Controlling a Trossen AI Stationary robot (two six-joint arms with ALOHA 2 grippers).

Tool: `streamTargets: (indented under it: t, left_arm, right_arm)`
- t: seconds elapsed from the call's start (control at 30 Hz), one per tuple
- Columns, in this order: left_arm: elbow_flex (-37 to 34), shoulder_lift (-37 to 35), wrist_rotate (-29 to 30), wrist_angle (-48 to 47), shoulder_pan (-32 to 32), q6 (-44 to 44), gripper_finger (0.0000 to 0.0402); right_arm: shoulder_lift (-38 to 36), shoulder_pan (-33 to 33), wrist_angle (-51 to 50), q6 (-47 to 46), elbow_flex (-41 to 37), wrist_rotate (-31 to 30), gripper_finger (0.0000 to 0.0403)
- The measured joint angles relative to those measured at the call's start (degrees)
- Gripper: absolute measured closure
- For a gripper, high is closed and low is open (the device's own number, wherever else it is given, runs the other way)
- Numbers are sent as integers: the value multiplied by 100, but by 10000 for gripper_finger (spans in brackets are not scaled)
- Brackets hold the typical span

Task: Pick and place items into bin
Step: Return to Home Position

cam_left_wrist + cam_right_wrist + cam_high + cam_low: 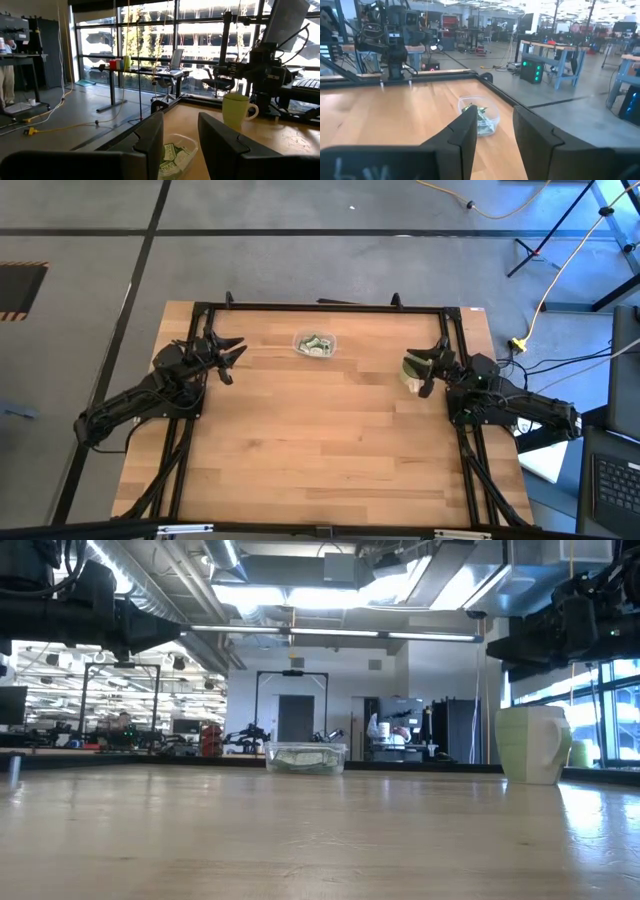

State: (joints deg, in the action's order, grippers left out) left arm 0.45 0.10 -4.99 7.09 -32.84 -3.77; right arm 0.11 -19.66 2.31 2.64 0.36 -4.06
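While low view blurs the bin [305, 757], wrist views show packets [484, 122] inside; left gripper [180, 120] and right gripper [494, 111] gape empty, cup [410, 368] beside right.

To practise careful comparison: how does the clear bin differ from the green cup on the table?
The bin is see-through, the cup opaque pale green. The bin is low and shallow, the cup tall with a handle. The bin holds packets; the cup's contents do not show. Both stand upright on the wooden table.
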Motion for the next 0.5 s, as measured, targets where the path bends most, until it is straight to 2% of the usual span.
streamTargets:
  t: [0.5]
  left_arm:
    - [2,2,3,0,0,0,286]
  right_arm:
    - [1,0,-2,69,2,5,273]
